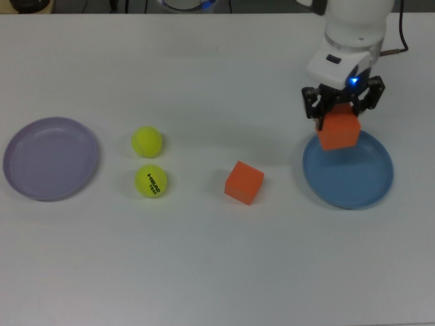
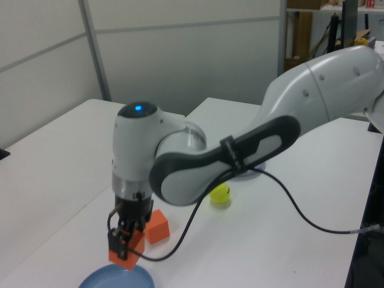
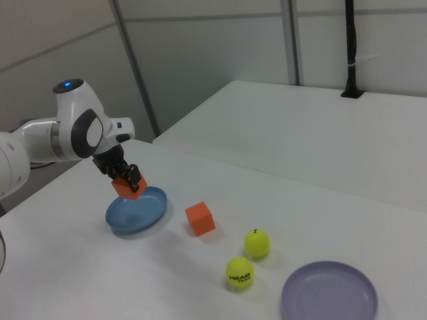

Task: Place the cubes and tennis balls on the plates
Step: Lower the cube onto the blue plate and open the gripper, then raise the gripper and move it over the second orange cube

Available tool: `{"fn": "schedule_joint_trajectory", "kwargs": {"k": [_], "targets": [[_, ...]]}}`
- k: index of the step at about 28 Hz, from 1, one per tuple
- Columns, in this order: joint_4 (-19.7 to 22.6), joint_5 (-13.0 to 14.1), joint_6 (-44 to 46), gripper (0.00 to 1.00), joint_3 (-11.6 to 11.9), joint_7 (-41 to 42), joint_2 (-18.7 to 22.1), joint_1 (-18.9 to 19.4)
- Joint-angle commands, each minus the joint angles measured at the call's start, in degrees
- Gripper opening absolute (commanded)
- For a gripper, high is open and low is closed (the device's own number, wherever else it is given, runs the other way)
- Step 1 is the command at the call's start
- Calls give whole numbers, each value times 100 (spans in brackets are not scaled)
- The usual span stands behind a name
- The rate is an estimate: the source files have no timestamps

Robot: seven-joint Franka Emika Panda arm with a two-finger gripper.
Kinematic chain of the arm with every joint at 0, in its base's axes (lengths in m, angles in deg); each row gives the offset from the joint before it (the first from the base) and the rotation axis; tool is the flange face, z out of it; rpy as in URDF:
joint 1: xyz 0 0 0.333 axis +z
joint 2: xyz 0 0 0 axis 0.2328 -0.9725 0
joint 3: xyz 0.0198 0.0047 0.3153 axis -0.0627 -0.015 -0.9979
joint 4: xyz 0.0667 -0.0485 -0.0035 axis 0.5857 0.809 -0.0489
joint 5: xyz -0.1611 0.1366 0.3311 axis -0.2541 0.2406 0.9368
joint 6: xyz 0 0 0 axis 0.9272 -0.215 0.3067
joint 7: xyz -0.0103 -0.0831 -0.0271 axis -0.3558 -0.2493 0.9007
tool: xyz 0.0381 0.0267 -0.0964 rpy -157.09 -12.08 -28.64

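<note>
A: Two cubes, two tennis balls, two plates, one arm. That is the count on the white table [image 1: 204,272].

B: Where is each cube?

A: The held cube [image 1: 338,130] is clamped between the fingers of the gripper [image 1: 342,115], off the table, over the upper-left rim of the blue plate [image 1: 353,180] in the top view. In the left view the same cube [image 2: 125,248] hangs just above the plate's far edge [image 2: 117,278]. The free cube [image 1: 244,182] rests on the table, between the balls and the blue plate, near the middle.

B: Which way do they point?

A: A cube has no long axis. The held cube is nearly square to the top view's frame, turned only a little. The free cube is turned so a corner points toward the top view's bottom.

B: And the balls?

A: Side by side near the lilac plate [image 1: 51,159]: the plain ball [image 1: 147,142] above, the lettered ball [image 1: 151,180] below it in the top view, close together but apart, its black print facing up.

B: Room to move?

A: Both plates carry nothing. The blue plate's inside lies open beneath and to the top view's right of the held cube. Bare table runs wide along the top view's bottom, and the table's far edge lies just behind the arm.
</note>
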Motion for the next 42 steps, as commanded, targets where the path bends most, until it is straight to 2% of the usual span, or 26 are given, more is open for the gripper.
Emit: {"fn": "schedule_joint_trajectory", "kwargs": {"k": [1,10,26,27,28,29,30,33,40,42], "targets": [[-191,-191,-287,0,37,-270,-335,183],[-191,-657,-647,0,37,-744,-730,236],[-226,-728,-832,0,81,-920,-985,429],[-226,-754,-832,6,81,-946,-994,429],[-226,-763,-832,24,81,-981,-1003,429],[-226,-763,-832,51,81,-999,-1038,429],[-226,-798,-832,100,81,-991,-1056,438],[-226,-912,-841,100,81,-1025,-1082,482],[-243,-895,-1095,100,99,-1790,-1082,482],[-392,-807,-1087,100,99,-1895,-1073,456]]}}
